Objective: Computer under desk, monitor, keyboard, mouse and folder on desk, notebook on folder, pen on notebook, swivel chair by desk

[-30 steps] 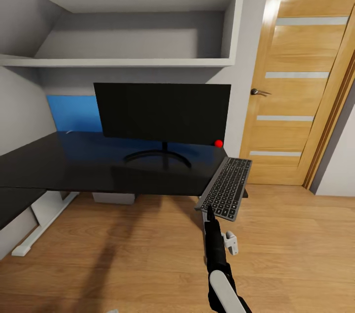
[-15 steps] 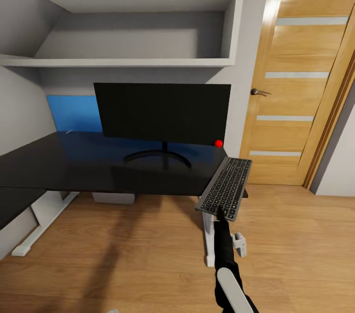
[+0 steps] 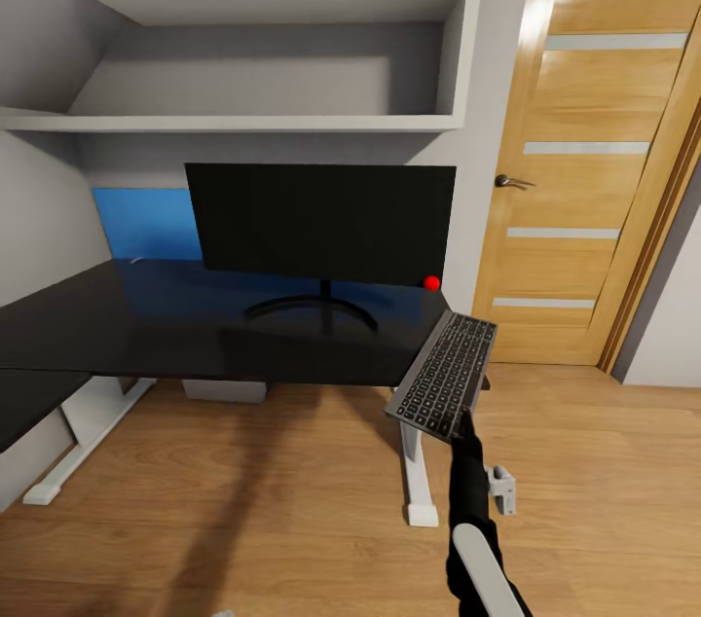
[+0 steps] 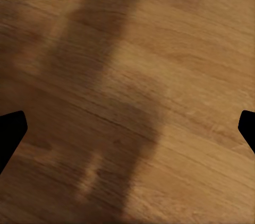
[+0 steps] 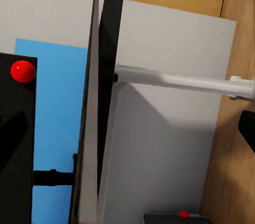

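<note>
At the desk's right end, the keyboard (image 3: 445, 372) hangs out past the black top, far end over the desk (image 3: 195, 325) corner, near end tilted out over the wood floor (image 3: 243, 490). Right gripper (image 3: 464, 419) meets its near short edge; the fingers are spread wide open, so they do not pinch it, though the keyboard sits propped at the desk edge without a hold. Right arm reaches up from low in the head view, forearm nearly straight toward the keyboard.

Step in hand, by my reading: getting the keyboard onto the desk beside the monitor (image 3: 321, 220), which stands upright mid-desk, red dot at its lower right corner. Next move calls for carrying or sliding the keyboard leftward and inward until it lies flat in front of the monitor's stand, clear of the edge.

Left gripper (image 4: 127, 134): finger tips dark at either side of its wrist view, spread wide, nothing between, only floor beyond
</note>
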